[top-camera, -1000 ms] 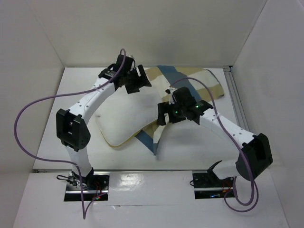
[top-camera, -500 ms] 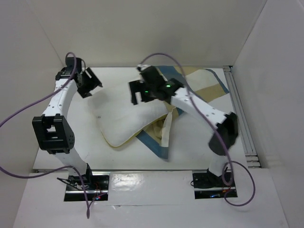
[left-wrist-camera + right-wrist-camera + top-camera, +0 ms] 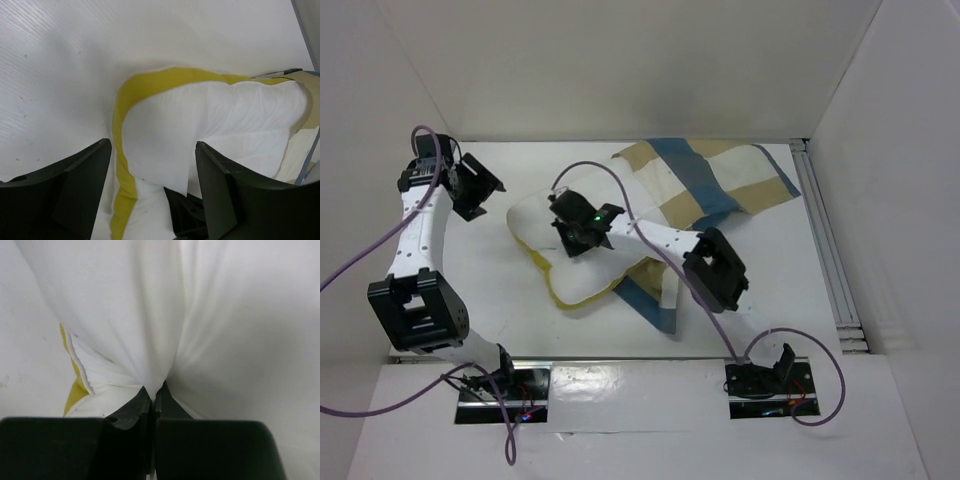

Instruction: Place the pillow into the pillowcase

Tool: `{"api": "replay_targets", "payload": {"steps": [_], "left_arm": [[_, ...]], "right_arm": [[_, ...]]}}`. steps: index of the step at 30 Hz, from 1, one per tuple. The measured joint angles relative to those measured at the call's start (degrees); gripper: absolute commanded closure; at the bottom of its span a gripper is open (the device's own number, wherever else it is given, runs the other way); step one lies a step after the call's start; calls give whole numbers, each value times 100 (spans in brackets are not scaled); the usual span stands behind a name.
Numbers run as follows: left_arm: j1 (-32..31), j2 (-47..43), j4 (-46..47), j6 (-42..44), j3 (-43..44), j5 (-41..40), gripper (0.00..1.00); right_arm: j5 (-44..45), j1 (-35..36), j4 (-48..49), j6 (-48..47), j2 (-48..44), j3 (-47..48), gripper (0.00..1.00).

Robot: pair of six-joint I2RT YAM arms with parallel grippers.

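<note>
The white pillow [image 3: 582, 268], edged in yellow piping [image 3: 552, 285], lies bunched at the table's middle. My right gripper [image 3: 572, 236] sits on its top and is shut, pinching a fold of the white fabric [image 3: 154, 390]. My left gripper [image 3: 475, 188] hangs open to the left of the pillow, with nothing between its fingers [image 3: 235, 195]. In the left wrist view the pillow [image 3: 215, 120] and its yellow edge [image 3: 150, 82] lie ahead of the open jaws. The blue, tan and cream checked pillowcase [image 3: 720, 180] lies spread at the back right, with part of it under the pillow's near right corner [image 3: 655, 295].
White walls close the table in at the back and on both sides. A metal rail [image 3: 825, 240] runs along the right edge. Purple cables [image 3: 380, 250] loop off both arms. The right arm's elbow [image 3: 715, 270] stands over the pillowcase's near part.
My right arm has swung left across the pillow and shut on its fabric, which has bunched up. The left arm has drawn back to the left, away from the pillow.
</note>
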Motion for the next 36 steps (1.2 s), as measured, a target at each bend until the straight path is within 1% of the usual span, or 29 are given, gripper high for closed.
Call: {"api": "replay_targets", "payload": {"steps": [1, 3, 5, 7, 8, 9, 10, 11, 12, 15, 18, 21, 23, 24, 26, 27, 28, 29, 30, 32, 34, 36], "left_arm": [[59, 9, 11, 7, 15, 109, 20], [103, 79, 42, 37, 17, 313, 21], [101, 164, 46, 118, 17, 564, 21], [92, 210, 68, 192, 15, 798, 21], [68, 214, 111, 214, 2, 911, 22], [31, 214, 179, 247, -33, 1010, 22], [-4, 214, 236, 289, -76, 1088, 22], [-59, 214, 286, 310, -127, 1143, 22], [-131, 214, 334, 317, -184, 1185, 22], [-385, 236, 363, 334, -264, 1318, 23], [-647, 275, 411, 376, -264, 1410, 23], [-826, 280, 452, 470, -273, 1434, 23], [-927, 280, 483, 483, -310, 1429, 23], [-962, 280, 496, 490, -339, 1429, 23], [-1019, 280, 507, 503, -417, 1429, 23], [-1034, 280, 496, 520, -466, 1429, 23], [-1043, 280, 496, 562, -516, 1429, 23], [-1062, 280, 503, 608, -573, 1429, 23], [-1080, 273, 520, 660, -651, 1440, 23], [-1095, 269, 562, 800, -802, 1541, 22], [-1123, 243, 704, 940, -992, 1786, 21], [-1202, 203, 881, 1091, -1202, 2208, 15]], "right_arm": [[-109, -79, 162, 13, -326, -468, 100], [-236, -260, 485, 15, -1207, -1775, 100], [-291, -557, 374, -103, -2334, -3165, 100], [-111, -857, 216, -273, -3359, -4151, 100], [83, -1005, 111, -345, -3849, -4557, 84], [302, -1139, -57, -372, -4295, -4833, 50], [470, -1268, -302, -393, -4728, -4990, 22], [573, -1349, -485, -391, -4990, -4992, 5], [675, -1403, -566, -411, -5178, -4937, 1], [920, -1495, -599, -372, -5112, -4315, 0], [1158, -1552, -621, -83, -4402, -3412, 0], [1370, -1679, -581, 337, -3263, -2323, 0], [1502, -1803, -584, 651, -2332, -1602, 0], [1532, -1856, -555, 782, -1906, -1318, 2], [1558, -1974, -570, 1038, -1036, -835, 14], [1550, -2017, -568, 1117, -667, -678, 53], [1523, -2057, -573, 1128, -358, -605, 87], [1537, -2109, -608, 1132, -146, -590, 100], [1493, -2175, -619, 1123, -76, -590, 100], [1102, -2288, -461, 988, -299, -752, 100], [560, -2420, -70, 708, -885, -1370, 100], [-168, -2638, 254, 420, -1683, -2197, 100]]}}
